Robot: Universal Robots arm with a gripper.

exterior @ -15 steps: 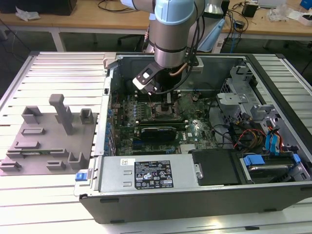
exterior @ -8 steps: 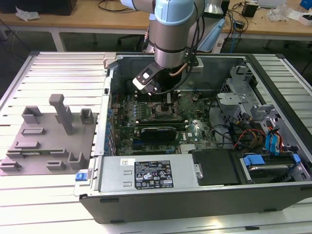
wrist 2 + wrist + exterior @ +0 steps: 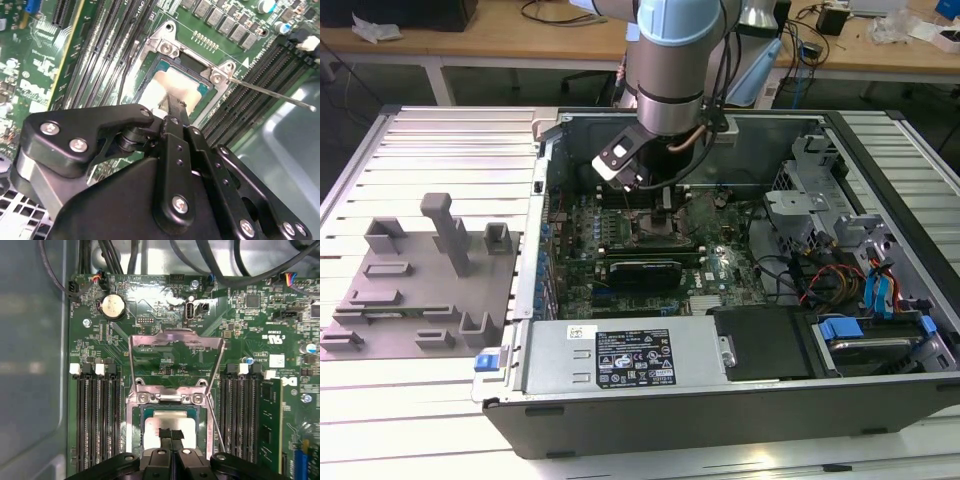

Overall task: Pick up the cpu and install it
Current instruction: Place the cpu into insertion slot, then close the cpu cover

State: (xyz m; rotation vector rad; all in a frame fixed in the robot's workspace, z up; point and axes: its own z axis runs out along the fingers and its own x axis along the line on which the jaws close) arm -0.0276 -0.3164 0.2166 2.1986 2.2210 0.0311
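A: Where is the small flat square cpu point(image 3: 172, 421) with the pale silvery metal top?

B: It lies in the square metal-framed motherboard socket point(image 3: 150, 398), flat, with its metal face up. A thin green margin shows round the lid in both wrist views.

A: And the black end effector point(image 3: 171, 436)?

B: Its two fingers are pressed together with no gap, and nothing is clamped between them. The tips stand over the middle of the cpu's top. Whether they touch it cannot be told.

A: How much room is there around it?

B: Little. The silver load plate point(image 3: 175, 347) is hinged open and lies back over the green board beyond the socket. A thin metal lever rod point(image 3: 270, 93) juts out past one corner. Rows of black memory slots point(image 3: 97, 415) flank the socket on two opposite sides, close to its frame. In the exterior view the arm reaches down into the open dark grey computer case point(image 3: 720, 415), whose walls stand all round the board. The silver box-shaped power supply point(image 3: 620, 355) runs along the near wall.

A: Anything outside the case?

B: The grey plastic fixture tray point(image 3: 410, 300) with upright posts lies on the ribbed metal tabletop point(image 3: 450, 150), on the exterior view's left, well apart from the socket.

A: Which way does the cpu point?

B: It is square, so it has no long axis. Its edges run parallel to the socket frame and the memory slots.
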